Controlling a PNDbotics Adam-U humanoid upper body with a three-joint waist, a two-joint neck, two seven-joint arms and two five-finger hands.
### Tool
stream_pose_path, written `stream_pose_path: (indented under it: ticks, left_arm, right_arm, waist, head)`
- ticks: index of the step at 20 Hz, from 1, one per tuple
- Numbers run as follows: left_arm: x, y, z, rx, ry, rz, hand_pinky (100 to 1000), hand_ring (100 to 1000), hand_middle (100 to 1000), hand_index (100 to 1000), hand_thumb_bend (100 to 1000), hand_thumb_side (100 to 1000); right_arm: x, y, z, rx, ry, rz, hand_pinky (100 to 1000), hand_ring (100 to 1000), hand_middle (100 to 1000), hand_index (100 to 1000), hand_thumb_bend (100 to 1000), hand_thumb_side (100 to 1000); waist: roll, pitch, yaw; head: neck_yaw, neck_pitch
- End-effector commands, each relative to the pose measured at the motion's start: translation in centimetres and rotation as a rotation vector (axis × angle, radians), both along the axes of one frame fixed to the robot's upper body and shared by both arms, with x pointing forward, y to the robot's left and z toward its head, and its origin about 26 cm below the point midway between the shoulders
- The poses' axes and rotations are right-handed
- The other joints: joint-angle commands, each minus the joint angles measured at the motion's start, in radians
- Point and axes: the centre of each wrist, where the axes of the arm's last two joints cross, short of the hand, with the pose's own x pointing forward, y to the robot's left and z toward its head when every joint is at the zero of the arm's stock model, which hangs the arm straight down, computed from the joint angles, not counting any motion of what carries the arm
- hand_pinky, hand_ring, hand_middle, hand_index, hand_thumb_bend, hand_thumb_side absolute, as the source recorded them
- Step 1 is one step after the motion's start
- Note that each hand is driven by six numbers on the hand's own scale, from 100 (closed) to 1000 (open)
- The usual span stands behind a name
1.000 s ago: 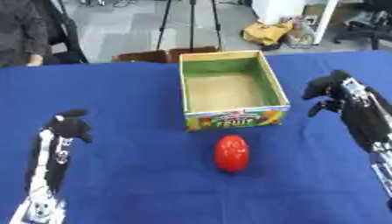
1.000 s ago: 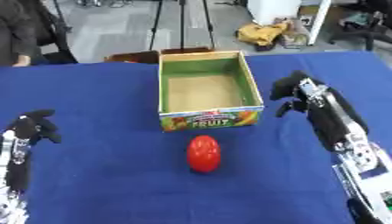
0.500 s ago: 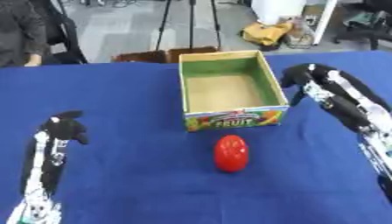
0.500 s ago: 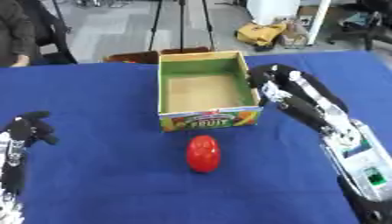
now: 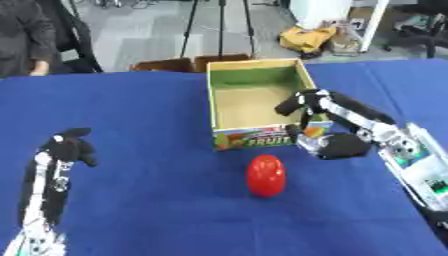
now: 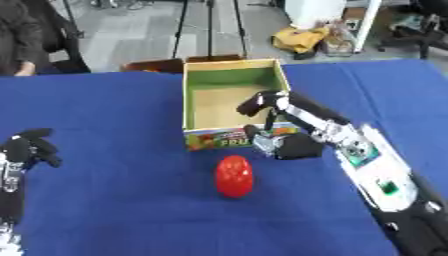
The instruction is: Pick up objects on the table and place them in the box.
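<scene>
Blue cloth [image 5: 140,200] is covering the whole table in the left eye view, and we are looking down at an open cardboard box [image 5: 213,107] with a green inside wall and a fruit picture on its near face. A red egg-shaped object [image 5: 266,175] is lying on the cloth just in front of that face, apart from the box and untouched by either hand. Our right hand [image 5: 325,142] is hanging beside the box's near right corner, just right of and above the red object; its fingers are curling downward with nothing between them, while the silver and black forearm is running off toward the lower right. Our left hand [image 5: 68,147] is resting at the left side of the table, well apart from box and object, with its dark fingers bunching together and holding nothing.

Turning to the right eye view, we are seeing the same layout shifted a little leftward. Here the right hand is sitting against the front right corner of the box, whether touching it we cannot tell, and the red object is lying just below and left of it. Most of the left hand is showing at the left edge. At the far left corner, a person in dark clothing [image 6: 26,30] is sitting behind the table.
</scene>
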Motion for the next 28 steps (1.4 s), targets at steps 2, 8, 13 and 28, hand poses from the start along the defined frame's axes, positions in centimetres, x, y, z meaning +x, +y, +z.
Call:
stream_pose_path:
  ticks: [2,8,13,28]
  left_arm:
    - [0.1,0.0,0.9,0.006,-0.028,-0.012,514,386,445,712,708,939]
    - [0.1,0.0,0.9,0.008,-0.027,-0.015,514,386,445,712,710,939]
    - [0.1,0.0,0.9,0.009,-0.025,-0.016,514,385,444,712,713,939]
    - [0.1,-0.2,1.0,0.012,-0.024,-0.026,515,382,443,712,712,940]
  right_arm:
    - [0.5,0.3,0.3,-0.088,-0.044,0.021,553,793,751,838,100,472]
    - [1.1,0.4,-0.7,-0.161,-0.028,0.040,568,801,761,843,133,502]
    - [1.4,0.4,-1.4,-0.220,-0.006,0.053,571,799,762,840,311,578]
    - [2.2,0.8,-2.7,-0.275,0.028,0.068,571,795,764,844,339,633]
  waist:
    - [-0.001,-0.014,0.003]
    - [-0.001,-0.013,0.006]
    - [-0.001,-0.012,0.013]
    - [0.001,-0.006,0.028]
  head:
    - [-0.003,0.006]
    - [-0.004,0.008]
    - [-0.004,0.009]
    - [-0.010,0.006]
